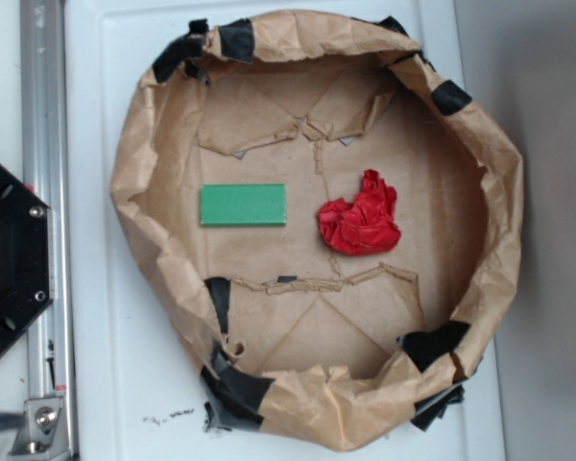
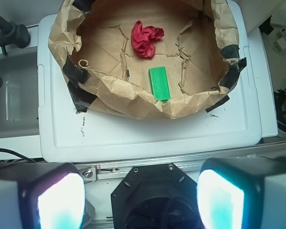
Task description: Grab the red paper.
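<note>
White table [image 1: 106, 365] holds a paper-walled bowl [image 1: 504, 192]; spread pincer [image 2: 140, 200] hangs far back and, descending, could snag its rim before reaching the red paper [image 1: 361, 219].

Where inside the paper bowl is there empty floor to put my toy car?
Inside the brown paper nest, bare floor lies above the green block toward the top wall, below both things near the bottom wall, and right of the red paper. The narrow gap between block and paper is the tightest.

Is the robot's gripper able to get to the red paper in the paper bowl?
Probably yes. The red paper lies uncovered, apart from the green block. The gripper is open, but must clear the crumpled wall.
</note>
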You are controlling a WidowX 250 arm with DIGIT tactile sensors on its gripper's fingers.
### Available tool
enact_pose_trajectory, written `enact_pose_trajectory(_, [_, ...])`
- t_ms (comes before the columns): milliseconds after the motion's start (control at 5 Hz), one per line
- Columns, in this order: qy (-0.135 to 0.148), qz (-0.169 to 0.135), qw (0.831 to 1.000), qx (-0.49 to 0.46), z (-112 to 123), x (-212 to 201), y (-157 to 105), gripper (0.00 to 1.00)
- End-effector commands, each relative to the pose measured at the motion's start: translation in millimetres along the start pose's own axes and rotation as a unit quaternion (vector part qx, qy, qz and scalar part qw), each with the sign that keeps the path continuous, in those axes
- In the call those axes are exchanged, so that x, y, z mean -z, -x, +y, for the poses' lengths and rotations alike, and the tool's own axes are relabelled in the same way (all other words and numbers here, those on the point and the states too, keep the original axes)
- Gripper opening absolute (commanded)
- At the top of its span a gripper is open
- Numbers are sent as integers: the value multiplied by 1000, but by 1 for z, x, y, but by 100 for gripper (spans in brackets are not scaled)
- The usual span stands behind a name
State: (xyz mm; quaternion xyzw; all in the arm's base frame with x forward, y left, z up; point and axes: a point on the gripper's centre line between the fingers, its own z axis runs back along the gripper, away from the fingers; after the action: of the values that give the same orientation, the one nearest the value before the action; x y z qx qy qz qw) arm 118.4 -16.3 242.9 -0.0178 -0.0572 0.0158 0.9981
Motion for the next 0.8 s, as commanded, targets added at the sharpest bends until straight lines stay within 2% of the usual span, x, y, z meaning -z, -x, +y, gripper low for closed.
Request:
enact_pose_trajectory(0, [0,0,1000,0,0,0,0,100])
enact_pose_trajectory(200, [-59,-32,998,-19,26,54,-42,100])
enact_pose_trajectory(400, [-34,-21,999,-13,33,94,-80,100])
enact_pose_trajectory(600, [1,-41,999,-4,34,131,-120,100])
